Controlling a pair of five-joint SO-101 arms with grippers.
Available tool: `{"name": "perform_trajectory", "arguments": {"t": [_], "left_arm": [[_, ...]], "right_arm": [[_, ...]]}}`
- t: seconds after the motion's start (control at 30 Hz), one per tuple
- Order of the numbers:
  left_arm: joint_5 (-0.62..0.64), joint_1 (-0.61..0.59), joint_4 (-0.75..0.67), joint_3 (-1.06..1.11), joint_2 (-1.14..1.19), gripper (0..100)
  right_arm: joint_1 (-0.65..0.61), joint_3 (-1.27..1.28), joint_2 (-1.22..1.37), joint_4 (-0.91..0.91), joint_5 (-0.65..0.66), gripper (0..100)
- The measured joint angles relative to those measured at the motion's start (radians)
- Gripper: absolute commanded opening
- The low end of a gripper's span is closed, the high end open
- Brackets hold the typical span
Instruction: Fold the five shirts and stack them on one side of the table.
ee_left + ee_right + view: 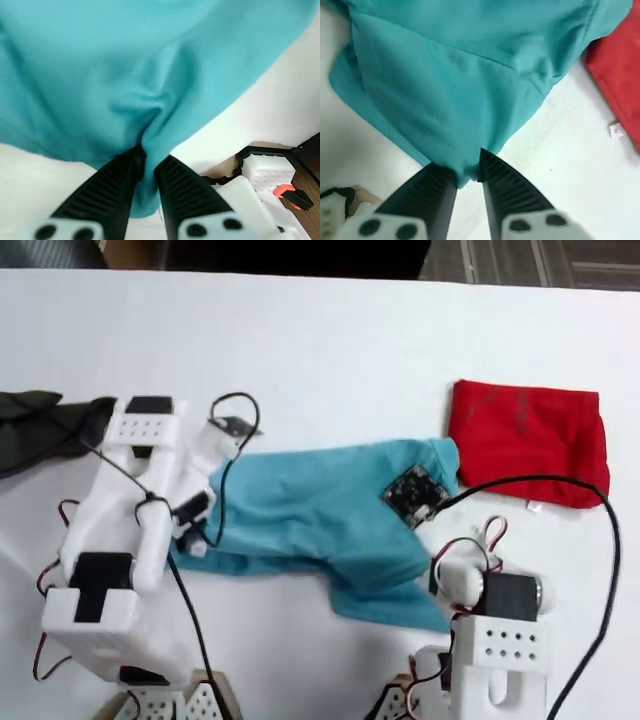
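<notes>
left pincer: my left pincer (150,161) is clenched on a bunched fold of the blue shirt (150,75); the cloth is squeezed between both black ribbed fingers (112,185).
right pincer: my right pincer (468,170) grasps the hem of the same blue shirt (470,75), the edge of the cloth caught between the two fingers.
blue shirt: lies across the middle of the high view (320,515), spread wide but rumpled, unfolded. One end is by my left arm (120,530) at centre left, the other runs down to the lower right beside my right arm (500,630).
red shirt: folded in a rough rectangle (525,440), upper right of the high view, flat on the tabletop (330,350). Its left edge is just beside the blue shirt's upper right corner; can't tell if they touch. In the right wrist view it (620,65) lies near the blue cloth.
tag: small white tag (533,506) sticks out at the red shirt's lower edge, also seen in the right wrist view (616,131).
dark shirt: crumpled dark shirt (40,425) at the left edge of the high view, partly behind my left arm, well apart from the red one.
cable: black cable (560,480) loops over the lower part of the red shirt and down the right edge.
tabletop: white, plain.
</notes>
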Motion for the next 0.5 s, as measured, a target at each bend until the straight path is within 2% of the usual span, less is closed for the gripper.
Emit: {"name": "perform_trajectory", "arguments": {"t": [0.17, 0.33, 0.5], "left_arm": [[0.0, 0.002, -0.025, 0.0, 0.0, 3], [0.0, 0.002, -0.034, 0.0, 0.0, 4], [-0.009, 0.0, -0.034, 0.031, 0.0, 20]], "right_arm": [[0.0, 0.087, 0.032, -0.046, 0.075, 2.0], [0.0, 0.094, 0.038, -0.057, 0.083, 4.6], [0.0, 0.094, 0.038, -0.057, 0.083, 19.1]]}}
